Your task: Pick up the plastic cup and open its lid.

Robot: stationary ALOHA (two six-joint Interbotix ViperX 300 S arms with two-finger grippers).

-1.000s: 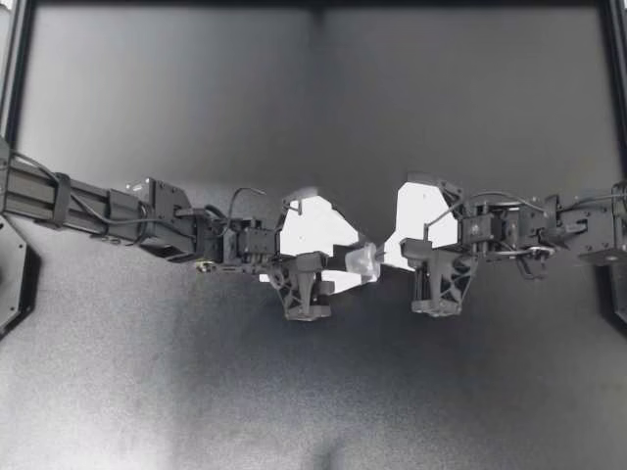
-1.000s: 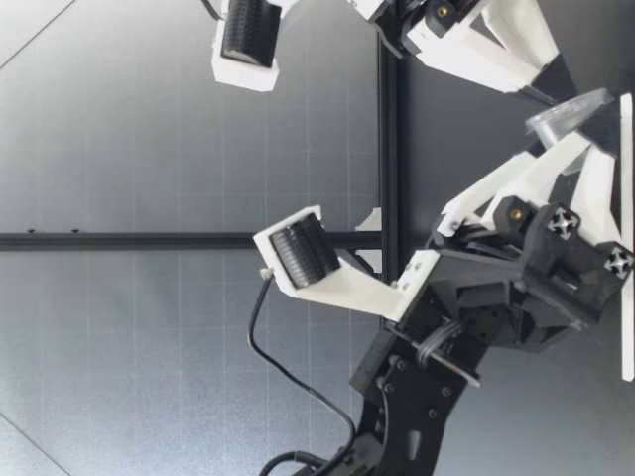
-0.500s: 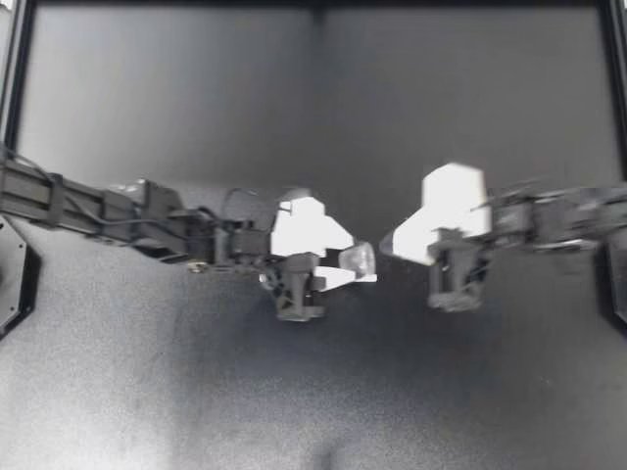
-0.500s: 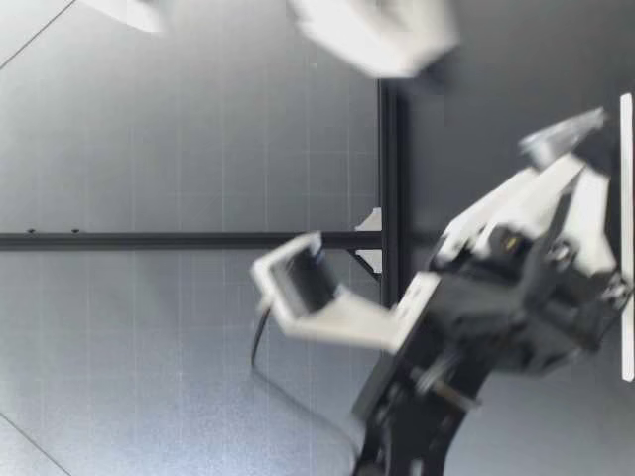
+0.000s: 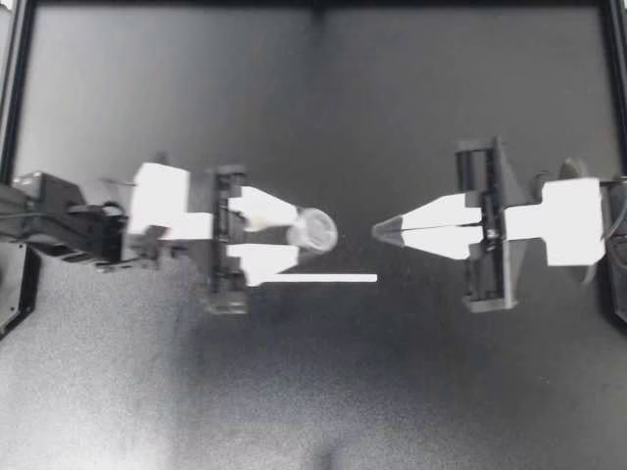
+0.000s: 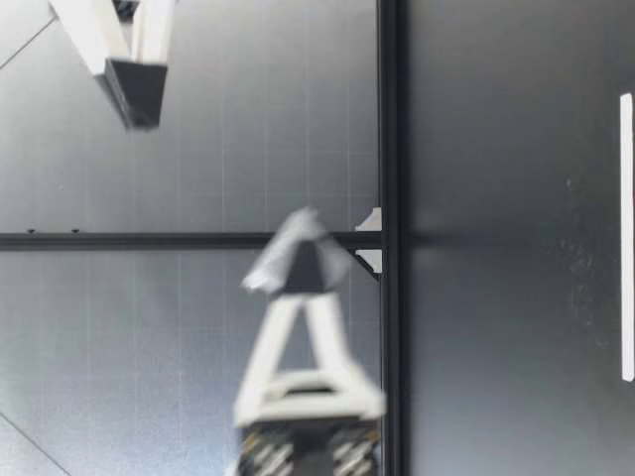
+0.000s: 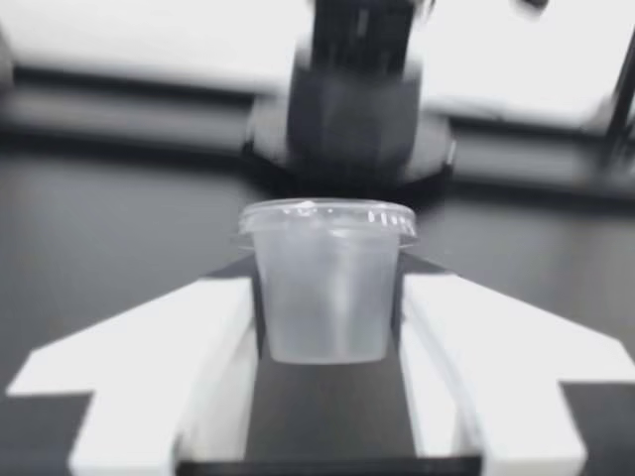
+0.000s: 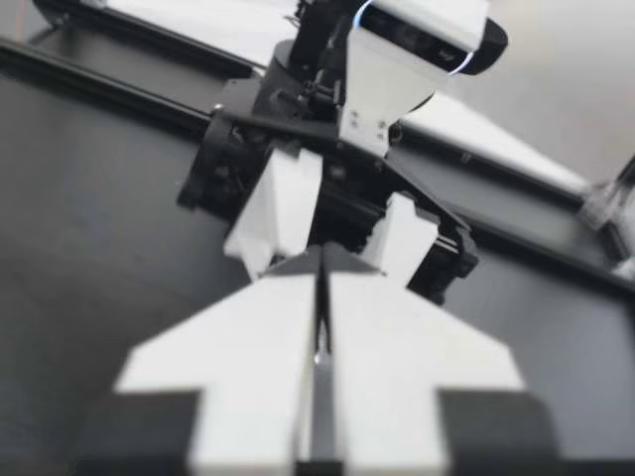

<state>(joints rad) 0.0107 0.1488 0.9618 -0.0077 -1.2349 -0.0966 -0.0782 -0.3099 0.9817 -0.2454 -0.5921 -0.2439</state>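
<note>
Plainly, my left gripper [image 5: 297, 235] was clamped on the plastic cup [image 5: 314, 231], its two white fingers [image 5: 263, 209] pressing the clear cup from opposite sides near their tips. The left wrist view showed this best: the cup [image 7: 325, 297] sat between the fingers [image 7: 198, 342], touching both, and its lid [image 7: 327, 215] was on, the rim standing a little wider than the cup's wall.

My right gripper [image 5: 378, 231] faced it across the table [image 5: 441, 392] with its fingers pressed together into a single point, apart from the cup with a plain gap between them. In the right wrist view those joined fingers [image 8: 248, 367] pointed straight toward my left gripper [image 8: 332, 223]; I could not make out the cup there.

In the low view my left gripper [image 6: 298, 288] held the cup [image 6: 288, 253], which was blurred, well above the table, and my right gripper [image 6: 134, 104] hung higher than it. A thin white strip [image 5: 318, 278] lay on the table, near my left gripper as seen from above.
</note>
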